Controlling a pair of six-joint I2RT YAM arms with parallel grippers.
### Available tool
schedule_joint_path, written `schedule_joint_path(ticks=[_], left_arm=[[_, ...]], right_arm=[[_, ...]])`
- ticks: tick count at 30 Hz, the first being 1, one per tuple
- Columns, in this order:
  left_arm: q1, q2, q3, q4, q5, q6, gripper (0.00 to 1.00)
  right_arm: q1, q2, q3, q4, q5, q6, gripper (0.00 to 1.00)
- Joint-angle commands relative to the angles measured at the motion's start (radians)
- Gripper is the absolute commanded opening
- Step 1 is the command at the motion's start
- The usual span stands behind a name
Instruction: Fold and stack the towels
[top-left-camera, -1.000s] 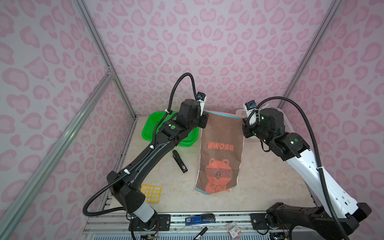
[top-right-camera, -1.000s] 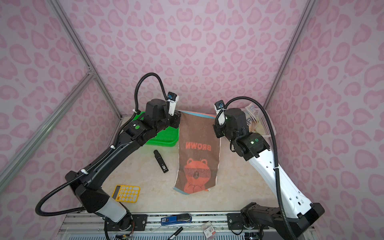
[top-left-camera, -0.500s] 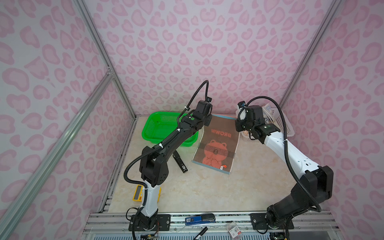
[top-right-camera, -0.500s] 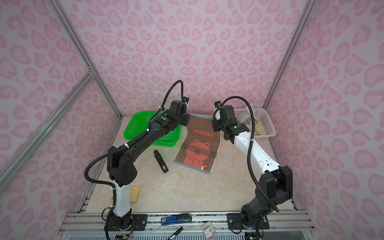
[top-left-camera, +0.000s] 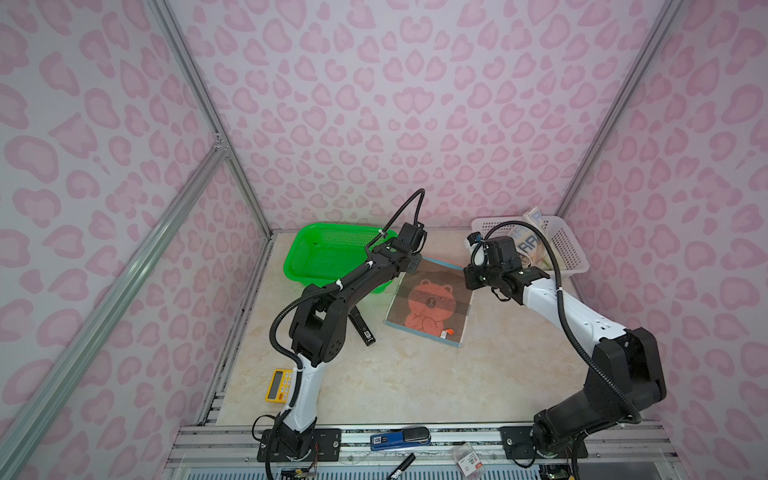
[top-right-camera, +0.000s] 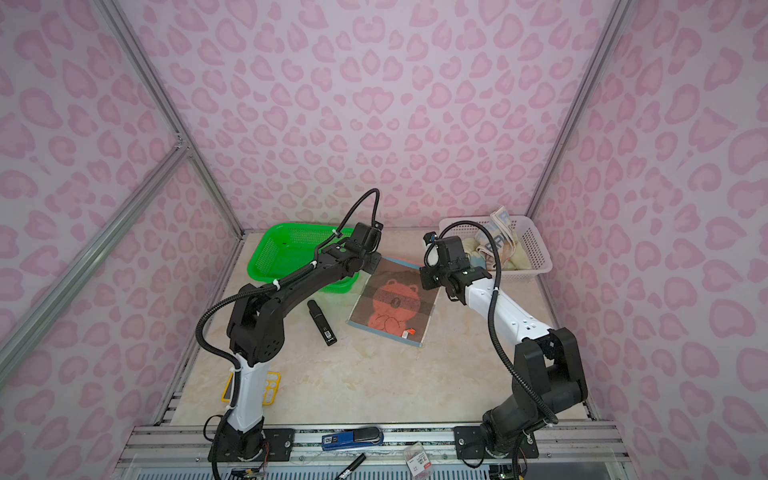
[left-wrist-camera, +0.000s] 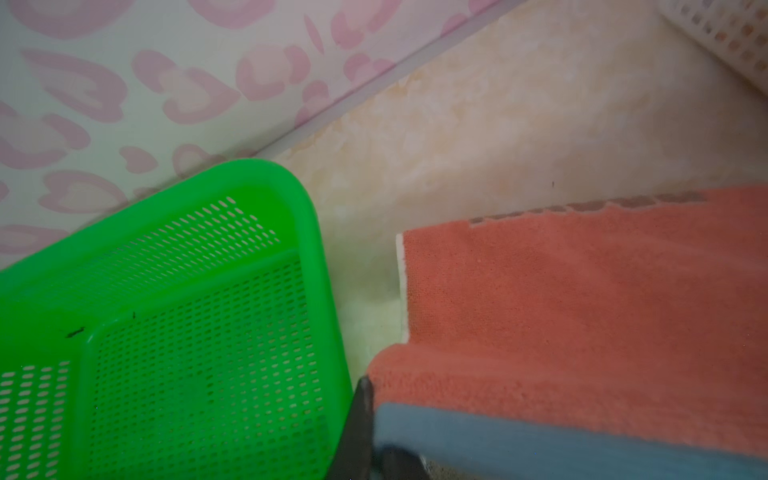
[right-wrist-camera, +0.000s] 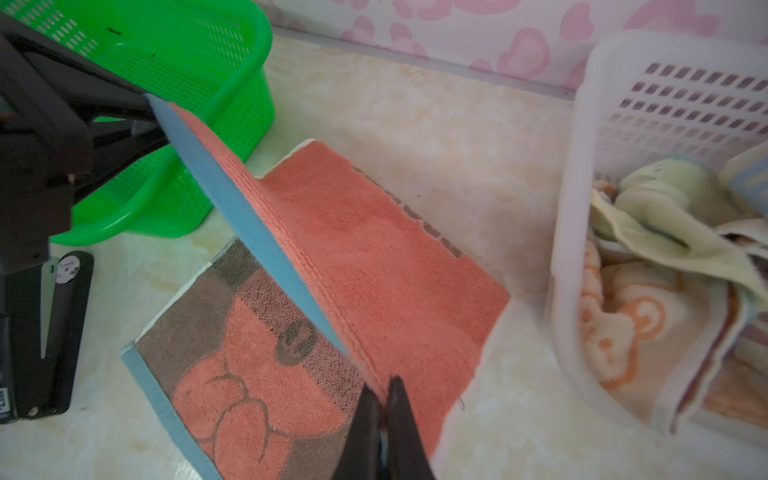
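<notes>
Rust-red bear towel (top-left-camera: 428, 303) on the bench (top-left-camera: 395, 382) just beside the green basket (top-left-camera: 332, 249), one edge lifted.
Looks light, limp terry, sags unless tensioned; grab at the blue-hemmed corners. Left jaws pressed together on the hem corner nearest the green basket; right jaws pinched tight on the hem's other corner, away from it. Hem runs taut between them.

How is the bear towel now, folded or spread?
Half-folded: left gripper and right gripper hold the towel edge raised over its flat part.
</notes>
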Motion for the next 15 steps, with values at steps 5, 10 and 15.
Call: schedule_joint_path(ticks=[5,10,15], left_arm=[[0.001,-0.137,-0.166,0.015,-0.065,-0.085,0.02],[-0.01,-0.193,-0.252,0.024,-0.072,-0.111,0.02],[-0.031,-0.255,-0.327,0.042,-0.073,-0.1,0.02]], right_arm=[[0.032,-0.04,-0.071,-0.111,-0.044,0.018,0.0],[0.085,-0.062,-0.115,-0.159,-0.028,0.023,0.0],[0.113,-0.098,-0.171,-0.177,-0.021,0.041,0.0]])
